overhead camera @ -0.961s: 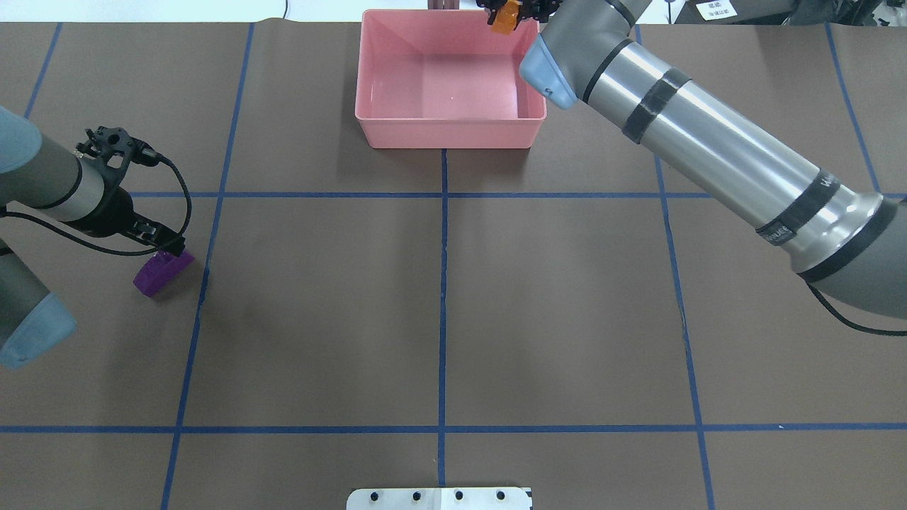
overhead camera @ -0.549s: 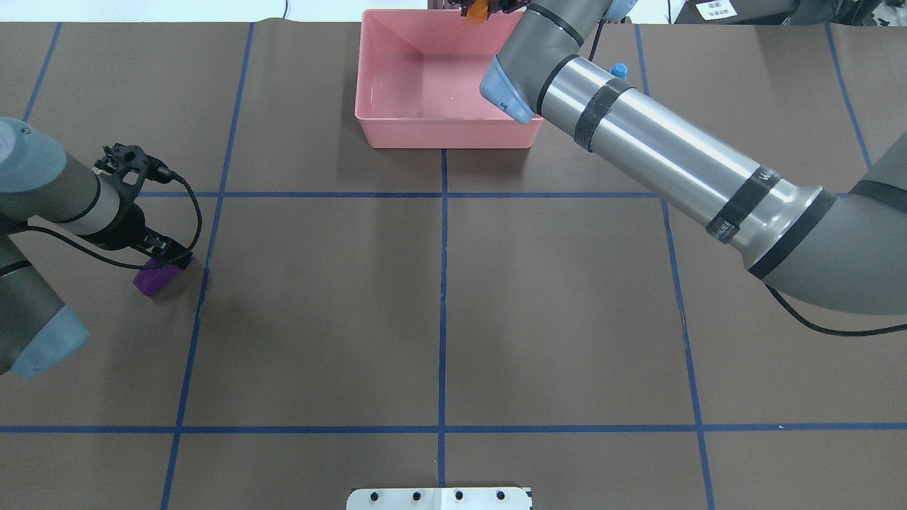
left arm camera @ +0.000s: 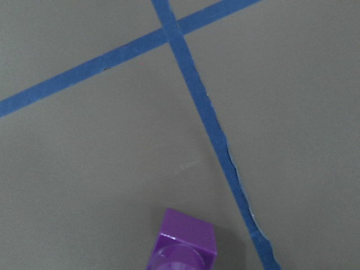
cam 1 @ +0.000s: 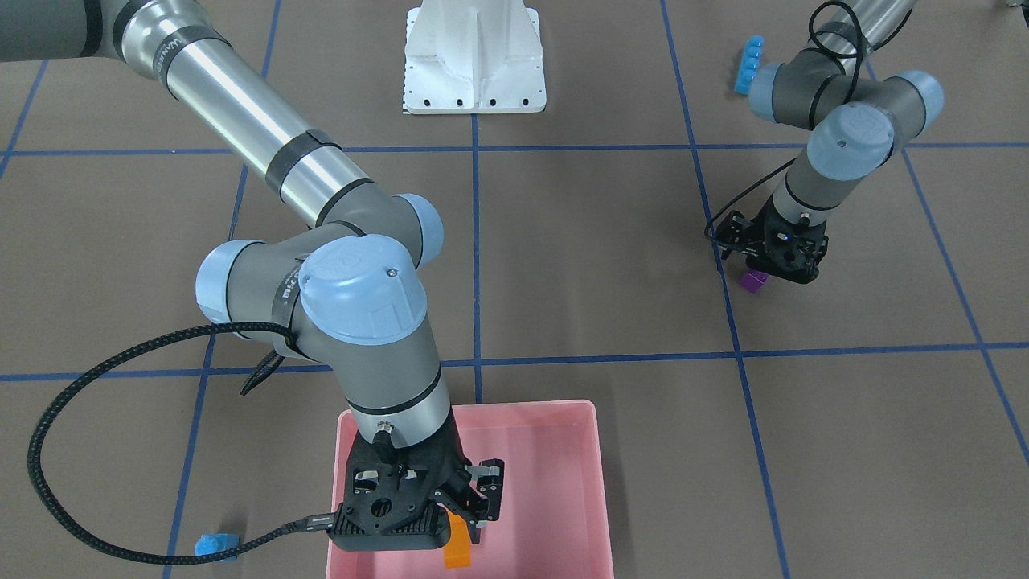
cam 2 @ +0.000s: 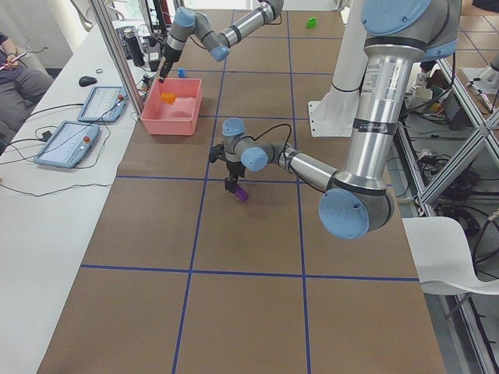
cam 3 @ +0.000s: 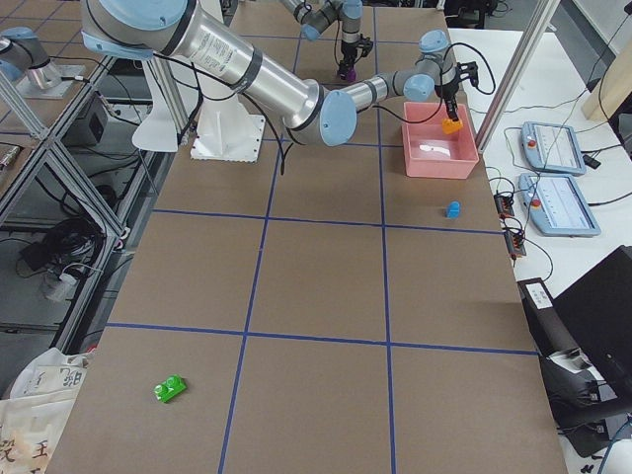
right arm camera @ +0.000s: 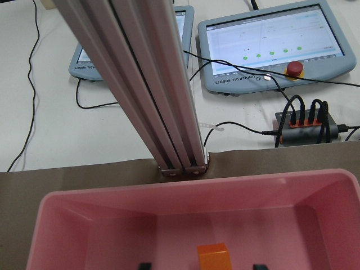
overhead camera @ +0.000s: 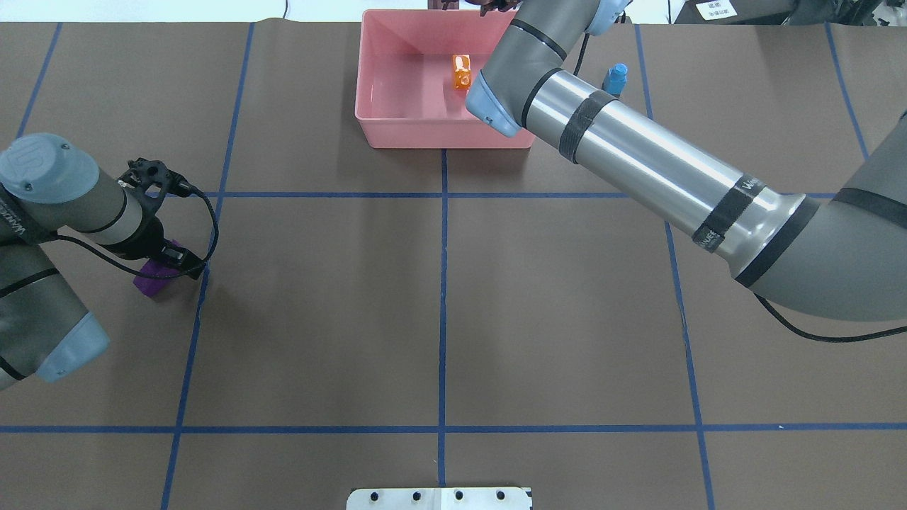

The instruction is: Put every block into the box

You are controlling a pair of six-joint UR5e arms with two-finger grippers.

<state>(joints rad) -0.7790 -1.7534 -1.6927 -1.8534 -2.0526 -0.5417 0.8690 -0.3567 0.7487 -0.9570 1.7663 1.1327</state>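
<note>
The pink box (overhead camera: pixel 368 92) stands at the table's far middle. The orange block (overhead camera: pixel 462 71) lies inside it, also in the right wrist view (right arm camera: pixel 214 257) and the front view (cam 1: pixel 458 552). My right gripper (cam 1: pixel 474 505) is open above it, over the box. The purple block (overhead camera: pixel 150 279) lies on the table at the left. My left gripper (overhead camera: pixel 181 261) is just over it and looks open; its fingers do not show in the left wrist view, where the purple block (left arm camera: pixel 183 243) is at the bottom edge. A small light-blue block (overhead camera: pixel 616 76) stands right of the box.
A long blue block (cam 1: pixel 749 63) lies near my left arm's base. A green block (cam 3: pixel 170 389) lies far out on my right end of the table. The white base plate (overhead camera: pixel 439 498) is at the near middle edge. Blue tape lines cross the brown table.
My right gripper moved left over the box and let go of the orange block, which now lies in the box. My left gripper moved down over the purple block.
</note>
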